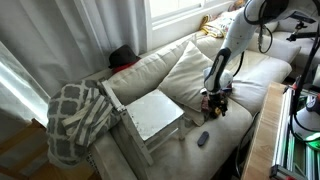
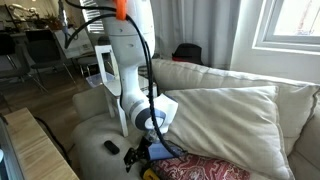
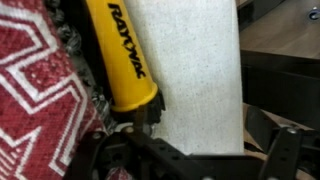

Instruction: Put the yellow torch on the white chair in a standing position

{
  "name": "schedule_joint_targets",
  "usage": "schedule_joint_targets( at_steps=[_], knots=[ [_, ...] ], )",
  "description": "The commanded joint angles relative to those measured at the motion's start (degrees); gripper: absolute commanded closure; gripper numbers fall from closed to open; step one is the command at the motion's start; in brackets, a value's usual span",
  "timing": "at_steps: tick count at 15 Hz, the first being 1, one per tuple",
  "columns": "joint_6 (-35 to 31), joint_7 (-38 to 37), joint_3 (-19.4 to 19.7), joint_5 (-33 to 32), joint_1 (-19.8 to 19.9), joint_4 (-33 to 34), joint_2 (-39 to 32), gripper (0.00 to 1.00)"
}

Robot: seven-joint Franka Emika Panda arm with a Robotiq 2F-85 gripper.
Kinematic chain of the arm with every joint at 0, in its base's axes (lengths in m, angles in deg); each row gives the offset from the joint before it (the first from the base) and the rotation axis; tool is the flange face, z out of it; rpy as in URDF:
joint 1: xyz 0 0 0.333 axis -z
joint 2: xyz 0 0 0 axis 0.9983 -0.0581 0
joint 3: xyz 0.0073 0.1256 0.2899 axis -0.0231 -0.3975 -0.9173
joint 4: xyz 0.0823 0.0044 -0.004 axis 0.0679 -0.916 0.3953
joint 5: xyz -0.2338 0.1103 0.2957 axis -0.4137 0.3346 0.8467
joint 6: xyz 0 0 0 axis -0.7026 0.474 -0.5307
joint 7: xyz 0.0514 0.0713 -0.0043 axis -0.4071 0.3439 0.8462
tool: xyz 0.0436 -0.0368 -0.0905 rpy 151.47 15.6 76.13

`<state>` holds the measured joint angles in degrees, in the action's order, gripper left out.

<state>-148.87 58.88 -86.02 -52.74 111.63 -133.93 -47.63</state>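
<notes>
The yellow torch (image 3: 120, 55) lies flat on the cream sofa, against a red patterned cushion (image 3: 40, 90); black lettering runs along its body. My gripper (image 3: 185, 138) hangs just above the torch's near end with its fingers spread, and nothing is between them. In both exterior views the gripper (image 1: 216, 100) (image 2: 140, 157) is low over the sofa seat. Only a sliver of the torch (image 2: 150, 173) shows there. The white chair (image 1: 155, 115) stands to the left of the gripper with its flat pale seat bare. Its frame (image 2: 102, 68) also shows behind the arm.
A small flat dark oval gadget (image 1: 203, 139) (image 2: 112, 148) lies on the sofa seat near the gripper. A grey patterned blanket (image 1: 75, 115) hangs over the sofa's arm. Large cream cushions (image 1: 195, 65) (image 2: 225, 115) line the sofa back. A wooden table edge (image 1: 262, 130) runs alongside.
</notes>
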Motion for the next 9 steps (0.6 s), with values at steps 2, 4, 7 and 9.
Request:
schedule_joint_targets(
  at_steps=[2,4,7,9],
  knots=[
    [-9.8,1.4,0.1,-0.7,1.6,1.0,-2.9,0.0],
    [-14.2,0.8,0.7,-1.4,1.2,0.5,-3.2,0.0],
    [-19.4,-0.1,2.0,-2.7,0.2,0.3,-4.2,0.0],
    [-22.2,-0.4,3.0,-4.0,-0.5,0.2,-5.0,0.0]
  ],
)
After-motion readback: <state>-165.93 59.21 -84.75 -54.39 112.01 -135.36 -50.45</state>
